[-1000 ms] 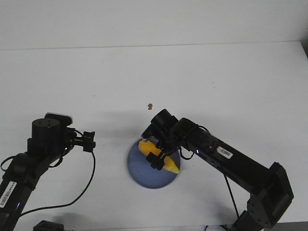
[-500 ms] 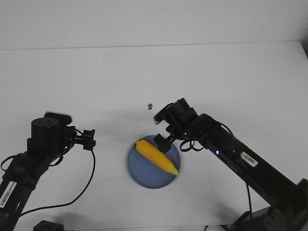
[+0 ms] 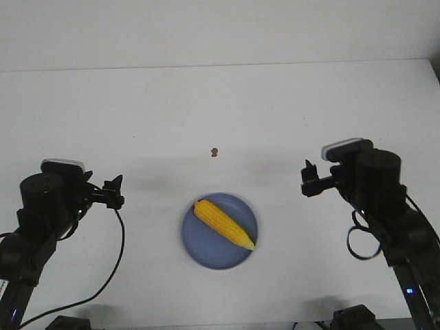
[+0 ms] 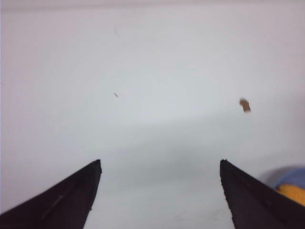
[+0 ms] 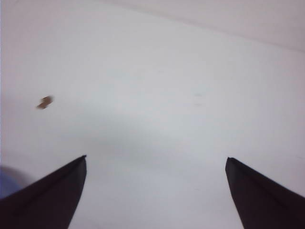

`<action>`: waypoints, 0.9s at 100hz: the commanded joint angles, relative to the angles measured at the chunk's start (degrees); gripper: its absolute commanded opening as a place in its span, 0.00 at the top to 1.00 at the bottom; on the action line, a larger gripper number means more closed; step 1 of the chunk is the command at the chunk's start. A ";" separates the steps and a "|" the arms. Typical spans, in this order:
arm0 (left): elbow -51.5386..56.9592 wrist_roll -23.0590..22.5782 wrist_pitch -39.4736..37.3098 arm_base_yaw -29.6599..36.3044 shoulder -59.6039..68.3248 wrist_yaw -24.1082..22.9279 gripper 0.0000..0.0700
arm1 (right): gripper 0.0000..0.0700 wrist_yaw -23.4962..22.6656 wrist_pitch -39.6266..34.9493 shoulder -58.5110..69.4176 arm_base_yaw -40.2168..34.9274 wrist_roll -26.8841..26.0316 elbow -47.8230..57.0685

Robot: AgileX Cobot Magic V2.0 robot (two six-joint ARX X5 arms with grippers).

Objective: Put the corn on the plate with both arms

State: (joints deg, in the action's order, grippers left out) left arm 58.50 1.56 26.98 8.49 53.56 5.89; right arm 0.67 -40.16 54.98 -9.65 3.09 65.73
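**Both pincers parted and empty; corn on plate**

Left pincer (image 3: 113, 192): fingers spread wide apart, nothing between them. Held at the left side of the tabletop (image 3: 220, 110), pointing inward toward the plate, well clear of it. In the left wrist view, both dark fingertips (image 4: 71, 200) frame bare white surface only; a sliver of blue rim and yellow cob visible at the edge past one fingertip.

Right pincer (image 3: 311, 180): fingers likewise parted, gripping nothing. Held at the right side of the tabletop, pointing inward, well apart from the plate. In the right wrist view, two dark fingertips (image 5: 47, 195) with white surface between; a trace of blue at the corner beside one finger.

Plate (image 3: 206, 251): round, periwinkle blue, resting flat on the tabletop between the two arms, toward the near edge.

Corn (image 3: 224, 223): yellow, lying flat on the plate, set diagonally with blunt end toward the far left and pointed tip toward the near right rim. Touched by neither pincer.

Small brown speck (image 3: 214, 151) on the tabletop beyond the plate, apart from it; also seen in both wrist views.
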 commanded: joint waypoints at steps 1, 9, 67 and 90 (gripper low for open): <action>0.44 -1.16 -0.59 -0.94 -1.18 -0.13 0.28 | 0.13 -0.04 2.25 -4.74 1.46 -1.03 -4.00; -1.18 -1.09 -1.86 -2.01 -3.98 -0.13 0.28 | 0.13 0.04 4.92 -11.63 3.19 -1.81 -10.01; -24.20 1.05 -8.37 -3.39 -32.09 -4.68 0.28 | 0.13 0.92 9.18 -43.74 4.33 -5.09 -33.20; -24.48 1.05 -8.15 -3.39 -34.69 -4.66 0.28 | 0.13 2.36 10.58 -44.06 4.33 -5.05 -33.20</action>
State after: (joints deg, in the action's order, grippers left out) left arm 33.89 2.48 19.29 5.10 19.11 1.41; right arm 2.70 -29.98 10.98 -5.28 -0.99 32.10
